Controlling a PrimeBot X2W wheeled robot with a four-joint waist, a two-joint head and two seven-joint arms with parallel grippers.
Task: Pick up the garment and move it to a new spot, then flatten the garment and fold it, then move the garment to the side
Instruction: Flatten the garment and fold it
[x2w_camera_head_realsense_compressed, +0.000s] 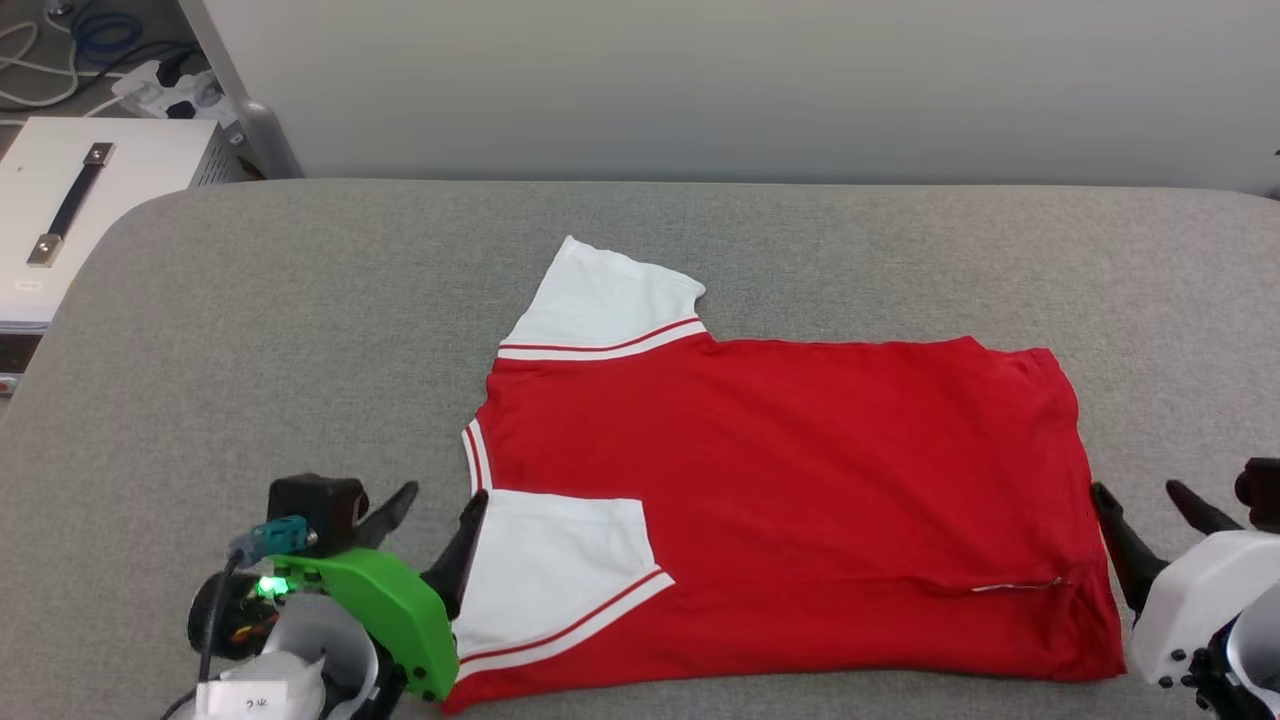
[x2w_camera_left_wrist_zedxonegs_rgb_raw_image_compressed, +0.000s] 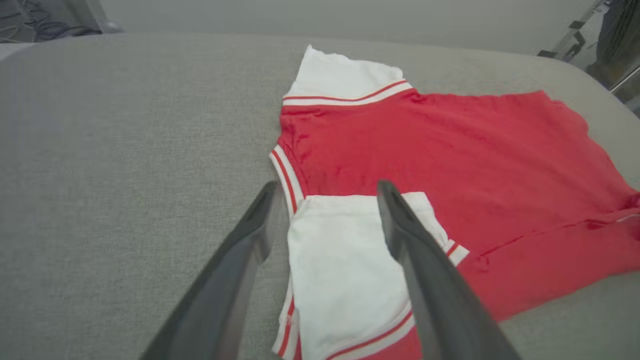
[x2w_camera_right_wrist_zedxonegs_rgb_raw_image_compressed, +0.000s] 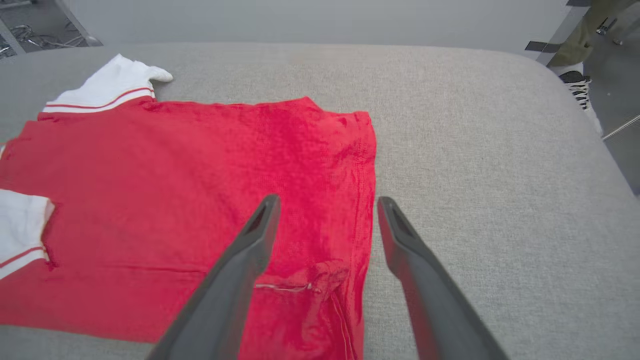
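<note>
Garment (x2w_camera_head_realsense_compressed: 780, 470) flat, between left end effector (x2w_camera_head_realsense_compressed: 445, 492), right end effector (x2w_camera_head_realsense_compressed: 1133, 487), both open

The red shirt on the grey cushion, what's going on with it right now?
A two-armed robot is folding a red T-shirt laid out on a grey padded surface. The shirt's near side is folded over, so the near white sleeve lies on top of the red body, while the far sleeve sticks out flat. The left gripper sits open at the collar end and the right gripper open at the hem end. Neither holds the cloth.
</note>
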